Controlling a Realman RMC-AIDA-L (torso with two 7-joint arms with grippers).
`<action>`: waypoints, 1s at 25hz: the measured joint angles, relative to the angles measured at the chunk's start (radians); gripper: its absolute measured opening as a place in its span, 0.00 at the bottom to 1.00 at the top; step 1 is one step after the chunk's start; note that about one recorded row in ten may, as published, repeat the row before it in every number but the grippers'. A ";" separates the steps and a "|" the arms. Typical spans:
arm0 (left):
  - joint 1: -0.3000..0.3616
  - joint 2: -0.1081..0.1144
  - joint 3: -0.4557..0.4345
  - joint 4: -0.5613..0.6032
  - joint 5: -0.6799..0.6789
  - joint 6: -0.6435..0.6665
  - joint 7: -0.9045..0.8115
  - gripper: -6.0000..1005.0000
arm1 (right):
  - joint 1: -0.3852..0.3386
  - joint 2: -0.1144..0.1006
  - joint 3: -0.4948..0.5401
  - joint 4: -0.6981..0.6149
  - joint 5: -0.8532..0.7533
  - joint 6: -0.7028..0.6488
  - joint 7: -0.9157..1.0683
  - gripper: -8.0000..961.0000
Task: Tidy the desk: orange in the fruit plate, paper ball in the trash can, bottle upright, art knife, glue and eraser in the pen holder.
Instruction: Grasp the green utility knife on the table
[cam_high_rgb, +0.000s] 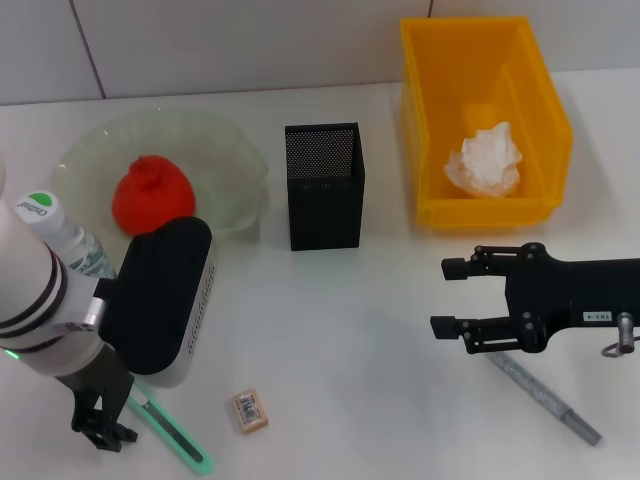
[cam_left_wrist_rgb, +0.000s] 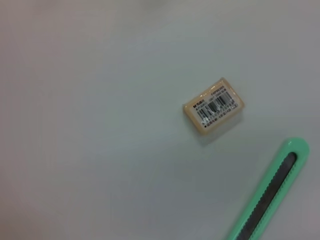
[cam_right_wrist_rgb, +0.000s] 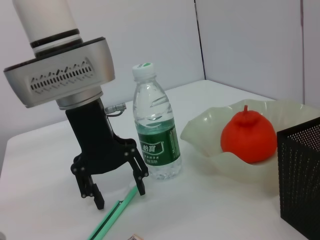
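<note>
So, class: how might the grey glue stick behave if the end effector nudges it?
The glue looks round and thin, so it would probably roll. It seems rigid and likely light. Lying flat, it cannot tip.

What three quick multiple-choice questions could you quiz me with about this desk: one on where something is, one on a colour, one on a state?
1. Where is the paper ball?
A. Inside the trash can
B. In the fruit plate
C. On the table beside the eraser

2. What colour is the art knife?
A. Black
B. Mint green
C. Yellow

3. How does the bottle stand?
A. Lying on its side
B. Upside down
C. Upright, cap on top

Answers:
1. A: the white wad lies on the floor of the yellow bin.
2. B: both the head view and the left wrist view show a green cutter body.
3. C: the right wrist view shows it standing on its base beside the open left gripper, which straddles the knife.
</note>
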 joint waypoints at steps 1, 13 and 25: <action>0.000 0.000 0.000 -0.001 0.001 -0.002 0.001 0.76 | 0.000 0.000 0.000 0.000 0.000 0.000 0.000 0.80; 0.002 0.000 -0.001 -0.025 0.004 -0.028 0.012 0.71 | -0.004 0.001 0.000 -0.003 0.000 -0.002 0.002 0.80; 0.001 0.002 -0.001 -0.029 0.005 -0.028 0.013 0.66 | 0.000 0.001 0.000 -0.004 0.000 -0.002 0.003 0.80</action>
